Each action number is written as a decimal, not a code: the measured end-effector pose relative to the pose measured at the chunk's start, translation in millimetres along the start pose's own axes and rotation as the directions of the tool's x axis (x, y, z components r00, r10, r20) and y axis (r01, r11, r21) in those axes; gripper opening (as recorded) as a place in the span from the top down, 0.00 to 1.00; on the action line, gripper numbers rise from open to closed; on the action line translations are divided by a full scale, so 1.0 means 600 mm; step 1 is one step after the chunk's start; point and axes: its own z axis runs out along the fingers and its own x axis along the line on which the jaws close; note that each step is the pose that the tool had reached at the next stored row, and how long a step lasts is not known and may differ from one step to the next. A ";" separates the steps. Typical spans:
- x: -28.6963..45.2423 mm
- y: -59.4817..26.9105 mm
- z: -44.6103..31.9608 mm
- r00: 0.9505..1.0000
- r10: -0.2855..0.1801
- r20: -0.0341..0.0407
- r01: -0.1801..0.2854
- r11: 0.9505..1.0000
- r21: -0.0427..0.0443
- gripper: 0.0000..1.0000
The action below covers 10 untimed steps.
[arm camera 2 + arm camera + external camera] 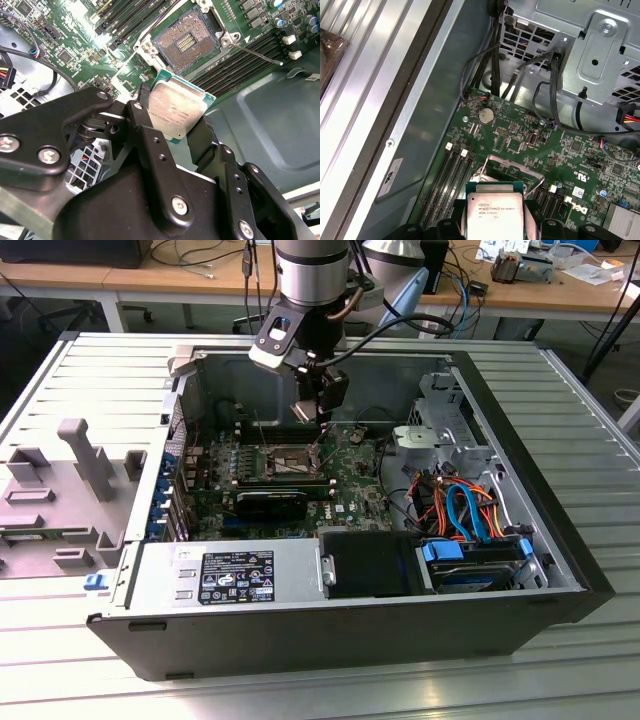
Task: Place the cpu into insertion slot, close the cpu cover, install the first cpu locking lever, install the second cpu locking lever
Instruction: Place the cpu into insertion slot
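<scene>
My gripper (321, 408) hangs inside the open computer case, a little above and to the exterior view's right of the insertion slot (287, 459). It is shut on the cpu (176, 113), a flat silver-grey square with a green rim, clamped by its edges between the black fingers (143, 111). The first wrist view has the cpu (494, 211) over the motherboard, just short of the socket. The insertion slot (187, 42) lies bare, its contact field showing. The cpu cover (496, 161) stands swung up. One thin locking lever (255, 52) sticks out free beside the slot.
Black memory slots (235, 67) flank the socket. A black heatsink block (272, 503) lies in front of it, then the power supply (230, 575). A drive cage with orange and blue cables (468, 512) fills the exterior view's right. A grey fixture (62, 490) sits outside the case.
</scene>
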 end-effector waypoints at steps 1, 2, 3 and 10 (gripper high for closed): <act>0.000 0.000 0.000 1.000 0.000 0.000 0.000 1.000 0.000 0.46; 0.000 0.000 0.000 1.000 0.001 0.000 -0.001 1.000 0.000 0.46; 0.000 0.000 0.000 1.000 0.001 0.000 -0.001 1.000 0.000 0.46; 0.000 0.000 0.000 1.000 0.005 0.000 -0.005 1.000 0.000 0.46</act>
